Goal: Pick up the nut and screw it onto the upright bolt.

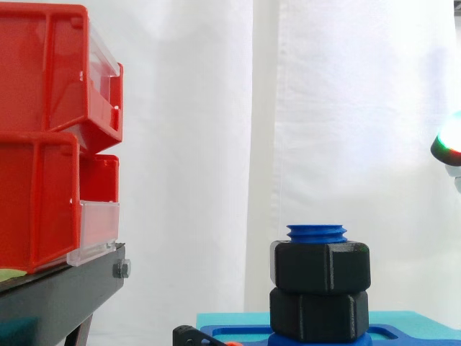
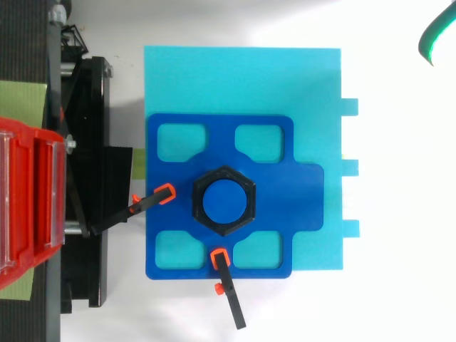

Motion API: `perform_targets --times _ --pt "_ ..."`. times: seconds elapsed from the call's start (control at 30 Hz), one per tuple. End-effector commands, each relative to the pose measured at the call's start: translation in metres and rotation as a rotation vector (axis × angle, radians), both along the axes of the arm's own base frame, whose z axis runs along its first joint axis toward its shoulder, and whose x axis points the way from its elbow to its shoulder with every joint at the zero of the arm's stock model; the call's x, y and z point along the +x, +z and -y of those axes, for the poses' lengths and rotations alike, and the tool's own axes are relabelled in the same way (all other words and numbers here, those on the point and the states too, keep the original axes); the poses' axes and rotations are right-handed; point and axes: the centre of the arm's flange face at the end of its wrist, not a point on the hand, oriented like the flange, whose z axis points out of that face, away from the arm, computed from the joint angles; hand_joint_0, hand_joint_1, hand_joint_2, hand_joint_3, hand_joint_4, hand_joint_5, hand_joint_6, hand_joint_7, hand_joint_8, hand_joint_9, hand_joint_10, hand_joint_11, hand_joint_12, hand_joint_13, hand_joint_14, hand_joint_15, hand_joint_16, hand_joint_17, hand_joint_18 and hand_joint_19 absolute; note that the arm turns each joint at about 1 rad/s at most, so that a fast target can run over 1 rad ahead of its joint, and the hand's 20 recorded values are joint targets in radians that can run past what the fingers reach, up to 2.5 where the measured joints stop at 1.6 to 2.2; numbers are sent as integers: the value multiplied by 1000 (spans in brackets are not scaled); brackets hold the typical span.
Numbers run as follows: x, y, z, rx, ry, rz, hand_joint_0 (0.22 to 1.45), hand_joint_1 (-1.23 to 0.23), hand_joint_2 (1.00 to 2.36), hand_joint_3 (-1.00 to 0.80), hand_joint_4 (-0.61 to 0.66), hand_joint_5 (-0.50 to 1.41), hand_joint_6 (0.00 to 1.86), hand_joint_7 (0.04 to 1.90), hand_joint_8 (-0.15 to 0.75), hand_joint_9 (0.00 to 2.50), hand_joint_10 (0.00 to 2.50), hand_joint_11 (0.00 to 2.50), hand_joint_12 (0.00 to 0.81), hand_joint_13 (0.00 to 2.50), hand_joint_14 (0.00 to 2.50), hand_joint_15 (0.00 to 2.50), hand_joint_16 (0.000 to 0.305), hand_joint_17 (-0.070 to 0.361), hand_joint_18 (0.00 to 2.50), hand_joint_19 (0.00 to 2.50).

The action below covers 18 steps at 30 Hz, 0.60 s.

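The blue bolt (image 2: 224,200) stands upright in the middle of a dark blue fixture plate (image 2: 271,185). In the side view its threaded top (image 1: 317,232) shows just above a black hex nut (image 1: 322,267) that sits on the thread. Directly under this nut is a second black hex piece (image 1: 319,313), resting on the plate. My hand (image 1: 451,148) shows as a glowing pad at the right edge, higher than the bolt and well apart from it. In the top view the hand (image 2: 431,35) is at the upper right corner, off the plate.
The plate lies on a cyan base (image 2: 242,78). Two black clamps with orange tips (image 2: 165,192) (image 2: 219,255) hold the plate at its left and front edges. Red bins (image 1: 43,137) are stacked on a black stand (image 1: 57,288) to the left.
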Motion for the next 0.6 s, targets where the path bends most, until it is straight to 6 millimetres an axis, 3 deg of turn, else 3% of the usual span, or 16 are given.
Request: perform_targets --times 0.0,0.57 --pt "0 0 0 0 0 -1 489 -547 1000 -500 68 -244 501 591 199 239 0 0 338 0 0 0 48 108 0 0" --pt "0 0 1 0 -1 -1 488 -533 1000 -500 1 -240 501 644 182 195 0 0 331 0 0 0 48 108 0 0"
